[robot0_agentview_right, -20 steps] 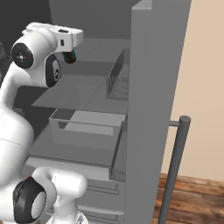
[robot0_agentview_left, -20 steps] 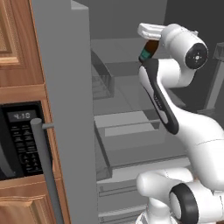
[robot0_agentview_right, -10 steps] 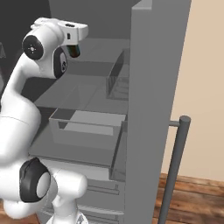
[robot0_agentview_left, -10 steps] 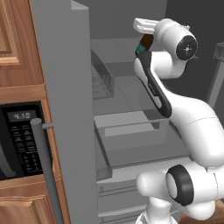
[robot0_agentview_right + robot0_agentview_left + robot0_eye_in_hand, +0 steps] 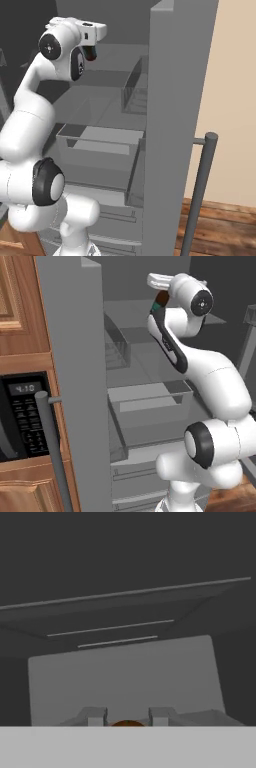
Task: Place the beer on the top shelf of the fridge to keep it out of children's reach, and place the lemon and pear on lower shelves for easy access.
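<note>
Fridge (image 5: pixel 75 381) door: open, near left, bar handle toward camera | lower shelves (image 5: pixel 150 406): clear drawer pulled out, mid-height | gripper (image 5: pixel 89 50): raised, clamped on beer (image 5: pixel 160 302) | beer: teal label showing, held at about top-shelf height (image 5: pixel 115 77), in front of shelves.

Beer (image 5: pixel 159 302) in end effector (image 5: pixel 161 295), before fridge (image 5: pixel 75 356) shelves.

Beer (image 5: pixel 160 301) dark brown, teal label; fridge (image 5: pixel 75 381) plain grey.
</note>
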### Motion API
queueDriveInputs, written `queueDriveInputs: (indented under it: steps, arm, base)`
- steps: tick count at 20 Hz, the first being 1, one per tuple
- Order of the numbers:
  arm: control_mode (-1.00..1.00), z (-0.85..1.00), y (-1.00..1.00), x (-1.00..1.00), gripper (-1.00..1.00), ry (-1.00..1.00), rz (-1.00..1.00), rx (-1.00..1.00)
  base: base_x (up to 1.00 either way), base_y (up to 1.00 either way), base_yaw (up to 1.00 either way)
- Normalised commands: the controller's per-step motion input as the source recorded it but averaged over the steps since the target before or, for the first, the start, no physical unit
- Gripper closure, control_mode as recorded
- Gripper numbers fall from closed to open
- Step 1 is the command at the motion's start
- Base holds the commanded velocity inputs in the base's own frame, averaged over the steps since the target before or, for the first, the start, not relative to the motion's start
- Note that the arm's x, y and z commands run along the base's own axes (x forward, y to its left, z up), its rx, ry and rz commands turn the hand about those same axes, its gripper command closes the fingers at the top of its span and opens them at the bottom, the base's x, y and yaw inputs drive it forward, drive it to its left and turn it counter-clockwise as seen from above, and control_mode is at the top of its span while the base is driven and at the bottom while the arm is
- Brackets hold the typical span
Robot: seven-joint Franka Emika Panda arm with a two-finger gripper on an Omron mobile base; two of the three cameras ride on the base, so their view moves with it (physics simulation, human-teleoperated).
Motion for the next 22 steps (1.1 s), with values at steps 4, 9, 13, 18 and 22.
queueDriveInputs:
  steps: [4,9,13,18,22]
  arm:
    - [-1.0,0.0,0.02,0.47,1.0,0.11,0.0,-0.06]
    - [-1.0,0.0,0.11,0.48,1.0,0.18,0.0,-0.12]
    - [-1.0,0.0,0.1,0.49,1.0,0.14,0.0,-0.1]
    - [-1.0,-0.05,0.01,0.39,1.0,0.05,0.0,-0.07]
    - [-1.0,-0.27,0.0,0.36,1.0,0.0,0.0,-0.04]
  base:
    - [0.0,0.0,0.0]
    - [0.0,0.0,0.0]
    - [0.0,0.0,0.0]
    - [0.0,0.0,0.0]
    - [0.0,0.0,0.0]
